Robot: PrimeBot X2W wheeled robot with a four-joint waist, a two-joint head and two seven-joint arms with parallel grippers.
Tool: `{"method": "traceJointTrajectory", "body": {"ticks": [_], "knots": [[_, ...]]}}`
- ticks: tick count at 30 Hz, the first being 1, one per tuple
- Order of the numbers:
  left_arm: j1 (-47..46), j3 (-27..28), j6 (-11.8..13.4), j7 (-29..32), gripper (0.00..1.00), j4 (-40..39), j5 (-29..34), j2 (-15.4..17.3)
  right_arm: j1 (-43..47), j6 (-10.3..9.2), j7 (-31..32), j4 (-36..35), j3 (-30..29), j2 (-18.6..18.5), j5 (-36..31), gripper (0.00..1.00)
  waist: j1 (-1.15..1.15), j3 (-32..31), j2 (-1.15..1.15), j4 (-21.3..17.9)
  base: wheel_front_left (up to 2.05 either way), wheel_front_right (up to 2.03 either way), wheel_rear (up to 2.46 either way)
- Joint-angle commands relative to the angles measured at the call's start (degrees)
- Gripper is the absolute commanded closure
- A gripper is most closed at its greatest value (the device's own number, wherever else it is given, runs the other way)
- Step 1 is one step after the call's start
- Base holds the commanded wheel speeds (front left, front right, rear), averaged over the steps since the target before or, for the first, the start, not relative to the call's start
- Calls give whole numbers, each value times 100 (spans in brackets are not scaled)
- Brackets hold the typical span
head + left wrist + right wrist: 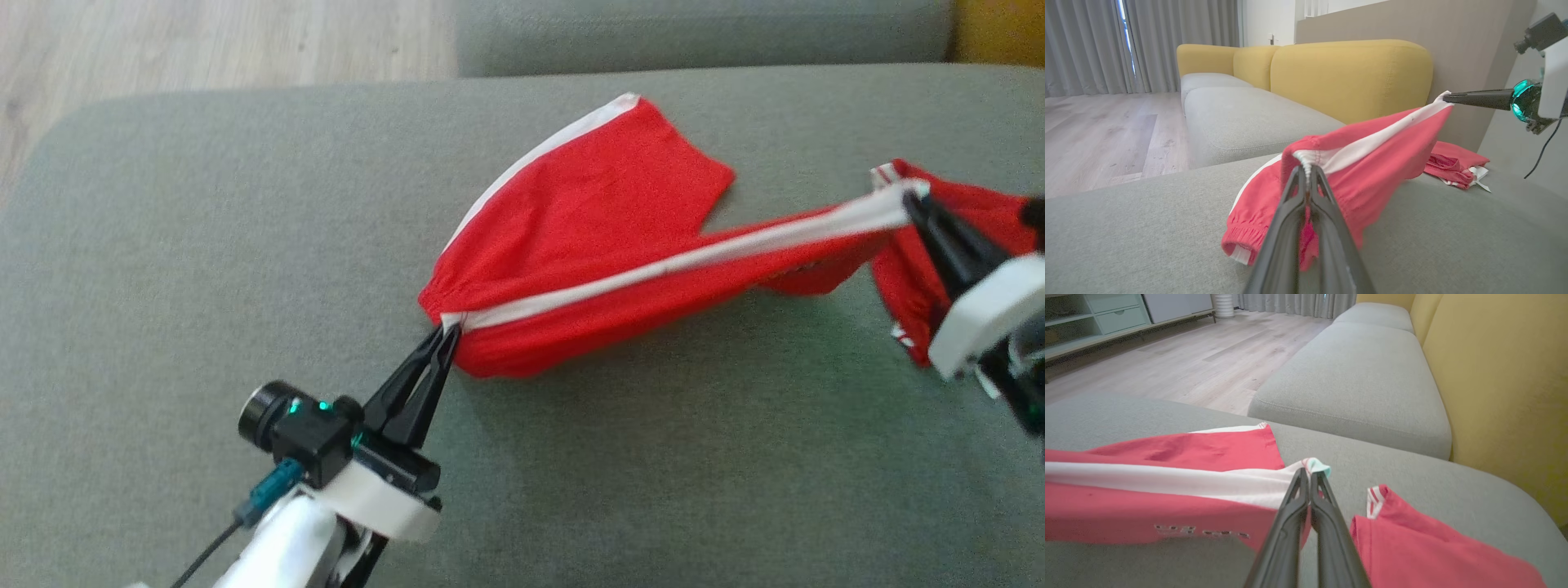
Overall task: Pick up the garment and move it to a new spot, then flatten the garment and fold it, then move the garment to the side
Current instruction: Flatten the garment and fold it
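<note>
A red garment (604,212) with a white side stripe hangs stretched between my two grippers above the grey sofa cushion (204,269). My left gripper (447,328) is shut on the elastic cuff end of the stripe (1306,157). My right gripper (913,196) is shut on the other end of the stripe (1312,467). One leg of the garment lies flat on the cushion toward the back (1208,447). Another red garment lies beside and under my right gripper (1412,539).
A second grey seat cushion (1359,375) lies beyond a gap, with yellow backrests (1347,77) to the right side. Wooden floor (163,41) lies past the cushion's far left edge. A low shelf unit (1106,318) stands across the room.
</note>
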Motion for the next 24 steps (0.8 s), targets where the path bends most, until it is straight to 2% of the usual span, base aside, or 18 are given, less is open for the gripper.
{"method": "traceJointTrajectory", "body": {"ticks": [1,13,24], "knots": [[-324,261,4,-30,100,-80,38,46,-324,-5,42,-132,39,-92,-85,100,-1,208,0,154,0,0,0],[-1124,192,-27,-30,100,407,46,-186,-1830,-5,197,695,728,-1,-254,100,-1,835,0,594,0,0,0],[-1923,91,-39,-30,100,949,-13,-497,-3301,-5,218,1635,1518,-131,-272,100,-1,1528,0,1074,0,0,0]]}}
